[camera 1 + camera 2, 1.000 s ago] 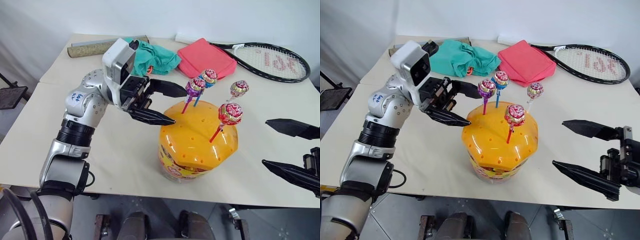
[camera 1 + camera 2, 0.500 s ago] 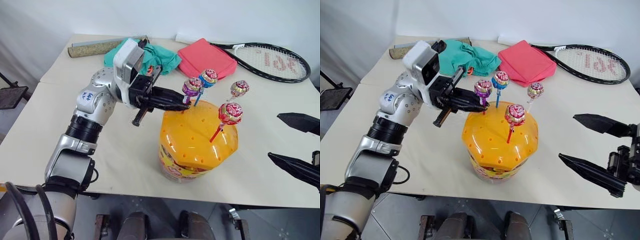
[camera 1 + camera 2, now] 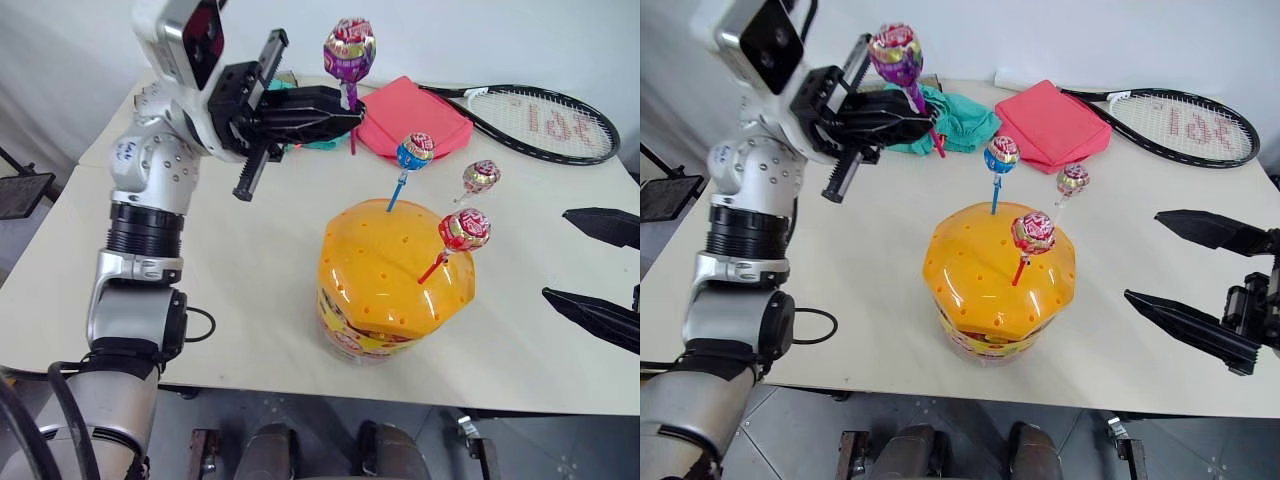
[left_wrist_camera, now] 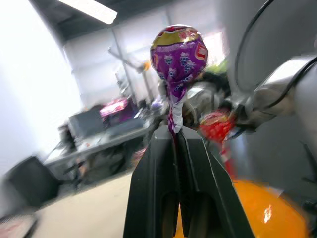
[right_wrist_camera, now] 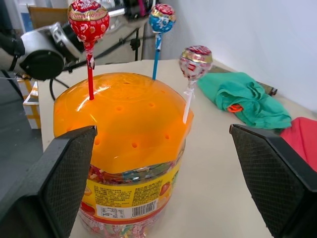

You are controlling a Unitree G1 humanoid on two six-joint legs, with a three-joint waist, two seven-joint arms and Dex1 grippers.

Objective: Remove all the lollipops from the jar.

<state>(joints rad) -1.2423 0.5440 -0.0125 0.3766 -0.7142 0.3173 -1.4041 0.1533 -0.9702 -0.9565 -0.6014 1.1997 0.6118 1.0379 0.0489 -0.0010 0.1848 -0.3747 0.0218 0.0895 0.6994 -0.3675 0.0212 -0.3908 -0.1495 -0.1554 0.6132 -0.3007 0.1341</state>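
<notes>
Near the front edge of the worktop (image 3: 250, 300) stands the jar (image 3: 395, 285), its domed orange lid (image 3: 385, 260) dotted with small holes and three lollipops planted in it. The blue lollipop (image 3: 414, 152) rises on a blue stick from the far side of the dome, the pink lollipop (image 3: 480, 177) stands on a pale stick at the far right, and the red lollipop (image 3: 465, 229) leans on a red stick at the near right.

The fourth one, the purple lollipop (image 3: 349, 47), is clear of the jar — it is up in the air to the left and beyond, its stick pinched between the jaws of the left gripper (image 3: 345, 105), which are pressed tight on it just below the wrapped candy. The candy stands upright above the fingertips.

The right gripper (image 3: 1155, 258) hangs to the right of the jar, apart from it, its jaws spread wide and holding nothing.

Farther back on the worktop lie a green cloth (image 3: 955, 118), a red pouch (image 3: 415, 115) beside it, and a tennis racket (image 3: 540, 122) at the far right — plus a brown roll (image 3: 180, 97) behind the left arm.
</notes>
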